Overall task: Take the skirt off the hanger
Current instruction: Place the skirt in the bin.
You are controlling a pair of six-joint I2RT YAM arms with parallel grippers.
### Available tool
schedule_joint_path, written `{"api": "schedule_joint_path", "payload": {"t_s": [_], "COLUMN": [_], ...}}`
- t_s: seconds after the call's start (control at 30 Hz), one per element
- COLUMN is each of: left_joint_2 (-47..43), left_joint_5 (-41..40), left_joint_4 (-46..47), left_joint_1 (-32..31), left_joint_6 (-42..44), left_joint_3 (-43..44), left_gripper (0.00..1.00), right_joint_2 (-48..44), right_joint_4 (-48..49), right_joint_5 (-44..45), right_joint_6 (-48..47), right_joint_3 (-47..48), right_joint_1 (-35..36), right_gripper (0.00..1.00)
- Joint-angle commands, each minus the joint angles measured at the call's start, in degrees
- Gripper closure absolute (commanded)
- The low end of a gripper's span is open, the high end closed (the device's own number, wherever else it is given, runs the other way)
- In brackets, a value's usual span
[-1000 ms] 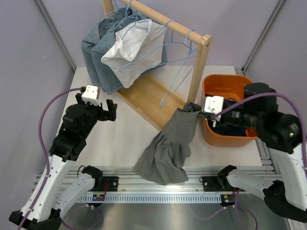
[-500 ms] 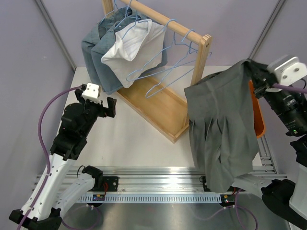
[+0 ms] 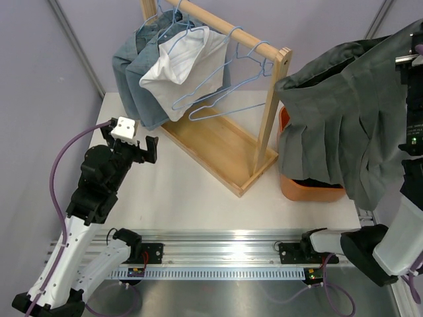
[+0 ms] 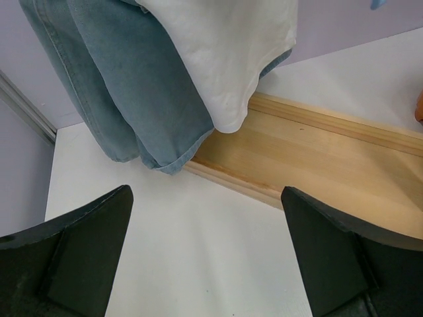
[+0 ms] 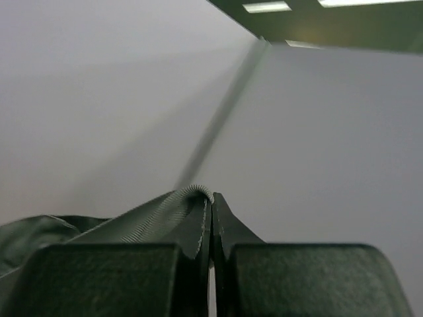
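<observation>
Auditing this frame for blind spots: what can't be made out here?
Orange bin contents: top view, skirt hangs in front.
Right hand: top view, mostly behind the skirt and the right edge.
Denim garment top: left wrist view, cut off by the top edge.

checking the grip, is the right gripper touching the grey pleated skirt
Touching. The right wrist view shows the right gripper shut on the ribbed edge of the grey pleated skirt.

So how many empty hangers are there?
2. One blue hanger hangs tilted near the rack's right end; the second hanger sits just below it. More may hide behind clothes.
</observation>
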Motion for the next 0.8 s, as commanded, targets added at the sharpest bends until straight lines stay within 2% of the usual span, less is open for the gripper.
{"api": "schedule_joint_path", "payload": {"t_s": [0.0,0.1,0.13,0.23,0.37,0.43,0.5,0.53,0.63,0.67,0.77], "left_joint_2": [-1.2,-1.6,-1.7,-1.7,-2.0,-2.5,-3.0,-3.1,-3.3,-3.4,-3.2], "left_joint_5": [0.4,0.8,1.0,1.2,1.3,1.2,1.2,1.1,0.4,0.2,-0.2], "left_joint_4": [1.8,1.2,1.1,0.3,-0.9,-1.1,-1.2,-1.4,-1.9,-2.0,-1.9], "left_joint_1": [0.1,0.2,0.2,0.2,0.1,0.2,0.2,0.2,0.2,0.1,0.2], "left_joint_6": [1.9,2.5,2.7,3.2,2.9,2.3,1.8,1.6,1.3,1.2,1.1], "left_joint_3": [-0.1,0.1,0.2,0.4,0.4,0.2,-0.2,-0.3,-0.3,-0.2,-0.2], "left_gripper": [0.01,0.01,0.01,0.01,0.01,0.01,0.01,0.01,0.01,0.01,0.01], "right_joint_2": [2.5,4.7,5.7,10.2,16.8,18.4,18.2,17.1,12.1,10.6,5.6], "right_joint_4": [-1.3,-2.5,-1.6,-0.6,-4.3,-6.2,-9.1,-9.9,-10.3,-8.2,-4.4], "right_joint_5": [-5.8,-15.6,-17.0,-20.0,-21.5,-25.2,-28.9,-33.6,-44.5,-46.9,-54.0], "right_joint_6": [2.8,9.7,10.2,12.2,15.8,18.4,23.6,25.4,32.5,35.0,38.4], "right_joint_3": [1.7,-1.7,-3.2,-3.6,1.5,1.1,-3.0,-5.2,-18.5,-26.9,-39.9], "right_joint_1": [-13.3,-26.2,-27.9,-31.3,-32.0,-32.0,-32.0,-32.0,-31.9,-31.9,-31.7], "right_gripper": [1.00,1.00,1.00,1.00,1.00,1.00,1.00,1.00,1.00,1.00,1.00]}}
